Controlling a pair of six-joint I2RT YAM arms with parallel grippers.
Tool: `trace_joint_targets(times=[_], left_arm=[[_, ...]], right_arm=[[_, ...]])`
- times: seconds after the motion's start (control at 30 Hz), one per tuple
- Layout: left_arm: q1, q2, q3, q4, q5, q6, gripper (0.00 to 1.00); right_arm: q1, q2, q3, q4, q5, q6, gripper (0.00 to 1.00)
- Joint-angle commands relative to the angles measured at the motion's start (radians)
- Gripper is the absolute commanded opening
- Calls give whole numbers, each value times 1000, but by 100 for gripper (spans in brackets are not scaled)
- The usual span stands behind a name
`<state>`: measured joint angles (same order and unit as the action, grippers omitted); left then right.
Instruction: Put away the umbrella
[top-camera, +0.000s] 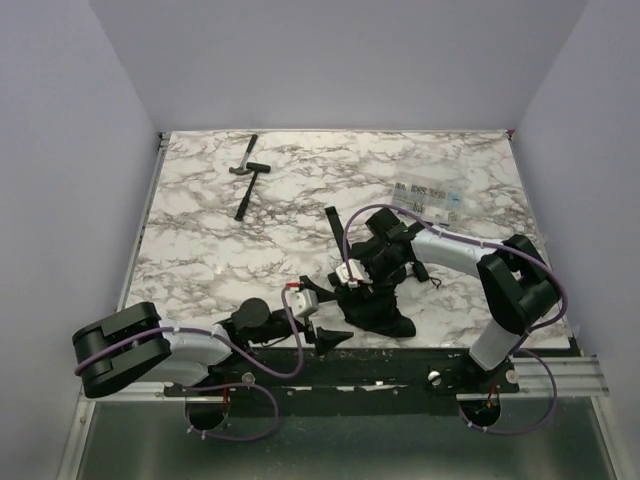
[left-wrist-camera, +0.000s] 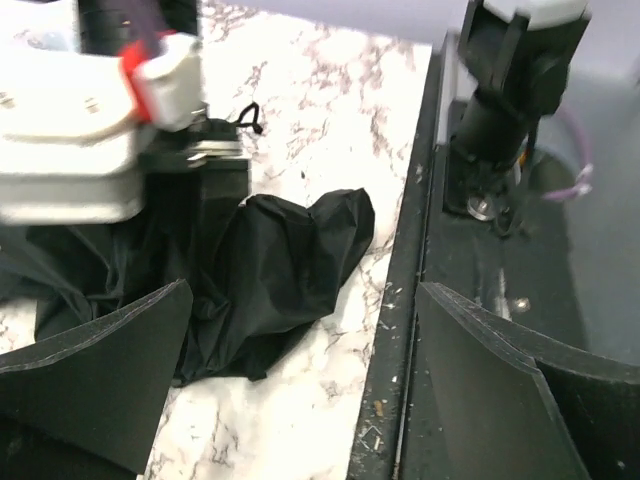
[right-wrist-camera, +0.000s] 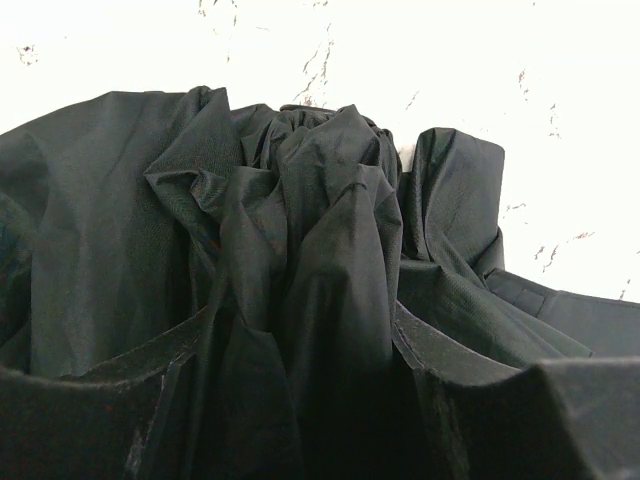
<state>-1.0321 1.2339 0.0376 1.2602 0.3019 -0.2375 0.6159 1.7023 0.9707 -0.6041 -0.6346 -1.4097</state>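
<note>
Two arms and one black umbrella (top-camera: 385, 315) at the near edge of the table (top-camera: 200, 250).

The umbrella lies in a crumpled heap on the marble top, a bit to the right of the middle. The right gripper (top-camera: 362, 285) comes down on top of the heap. In the right wrist view its fingers (right-wrist-camera: 90, 410) have a thick bunch of the black cloth squeezed between them. The left gripper (top-camera: 325, 335) hovers well above the table by the near edge, just beside the heap on its left side. Its fingers (left-wrist-camera: 100, 380) are spread wide and hold nothing. A hammer (top-camera: 247, 170) lies at the back left, well apart from the umbrella. A clear bag (top-camera: 428, 198) lies at the back right.
</note>
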Motion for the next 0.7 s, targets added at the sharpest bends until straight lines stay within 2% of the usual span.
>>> trace_joint_targets(times=[0.0, 0.13, 0.27, 0.43, 0.5, 0.67], left_arm=[[-155, -56, 145, -500, -274, 423, 99], [-201, 15, 171, -520, -423, 503, 99], [-210, 152, 169, -384, -565, 521, 99], [-230, 339, 122, -10, -584, 633, 99], [-233, 386, 119, 93, -580, 657, 99], [-231, 430, 146, 122, -530, 648, 99]], right_arm=[[-15, 81, -27, -69, 94, -20, 50], [-17, 80, -19, -84, 88, -29, 51], [-28, 70, -23, -99, 88, -52, 51], [-36, 64, -29, -121, 74, -78, 52], [-36, 63, -30, -125, 67, -79, 52], [-37, 63, -36, -118, 57, -81, 52]])
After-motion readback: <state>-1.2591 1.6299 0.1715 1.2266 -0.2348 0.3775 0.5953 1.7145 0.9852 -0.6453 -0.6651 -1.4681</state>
